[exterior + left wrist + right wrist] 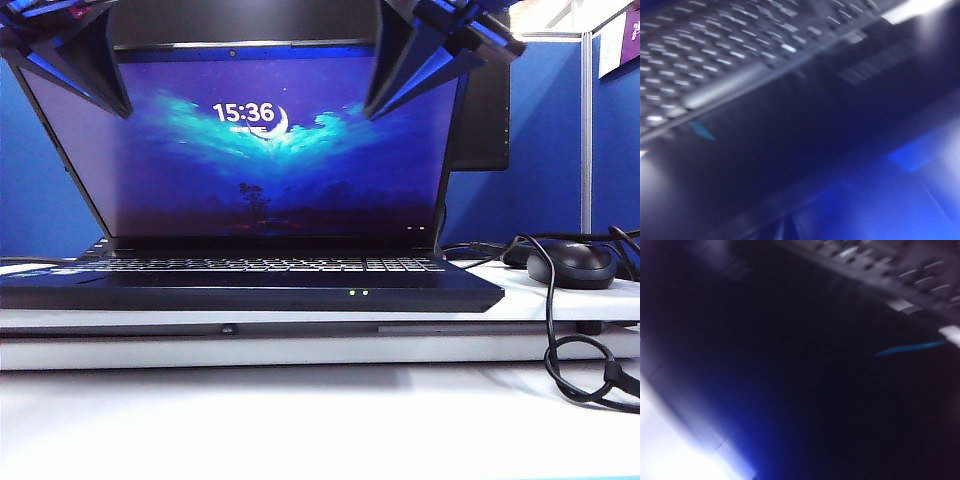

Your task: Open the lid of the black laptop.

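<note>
The black laptop (250, 285) sits open on a white shelf, green LED dots on its front edge. Its lid (270, 160) stands raised, leaning forward over the keyboard, the screen lit with a blue wallpaper and the clock 15:36. My left gripper (85, 60) hangs in front of the lid's upper left corner and my right gripper (420, 60) in front of the upper right. Both show as dark wedges, and their jaws are not readable. The blurred left wrist view shows the laptop keys (715, 45) and dark palm rest; the right wrist view shows keys (880, 260) too.
A black mouse (571, 265) lies right of the laptop, its cable (560, 350) looping down over the white shelf (300, 345). A dark monitor (485, 120) stands behind the lid's right side. Blue partition panels (545, 130) close the back.
</note>
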You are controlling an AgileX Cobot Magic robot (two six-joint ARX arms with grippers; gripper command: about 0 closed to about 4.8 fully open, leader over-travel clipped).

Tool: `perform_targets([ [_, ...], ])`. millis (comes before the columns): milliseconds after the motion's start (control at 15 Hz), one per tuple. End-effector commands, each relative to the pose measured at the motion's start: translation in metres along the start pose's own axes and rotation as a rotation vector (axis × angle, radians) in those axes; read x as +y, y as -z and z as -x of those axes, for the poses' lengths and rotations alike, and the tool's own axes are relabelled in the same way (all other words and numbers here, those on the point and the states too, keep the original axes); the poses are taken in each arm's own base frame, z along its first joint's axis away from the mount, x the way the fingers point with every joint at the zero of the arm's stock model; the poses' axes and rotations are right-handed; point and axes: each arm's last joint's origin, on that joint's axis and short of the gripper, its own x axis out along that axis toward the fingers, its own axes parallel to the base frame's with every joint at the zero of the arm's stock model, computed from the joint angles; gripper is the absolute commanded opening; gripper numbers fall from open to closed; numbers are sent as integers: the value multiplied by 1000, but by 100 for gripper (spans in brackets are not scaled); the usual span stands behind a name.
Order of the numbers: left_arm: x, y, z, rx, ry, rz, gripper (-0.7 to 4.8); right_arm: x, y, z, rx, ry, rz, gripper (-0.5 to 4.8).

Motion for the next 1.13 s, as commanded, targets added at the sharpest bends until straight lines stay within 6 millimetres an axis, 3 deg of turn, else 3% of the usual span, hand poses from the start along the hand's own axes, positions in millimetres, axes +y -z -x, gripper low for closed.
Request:
perform_targets([
  [67,4,-7,2,-57,-99,42,-3,0,-9,3,-86,48,-8,-2],
  [1131,11,-37,9,-386,-232,161,-3,-9,-38,3,-405,226,-60,-1],
])
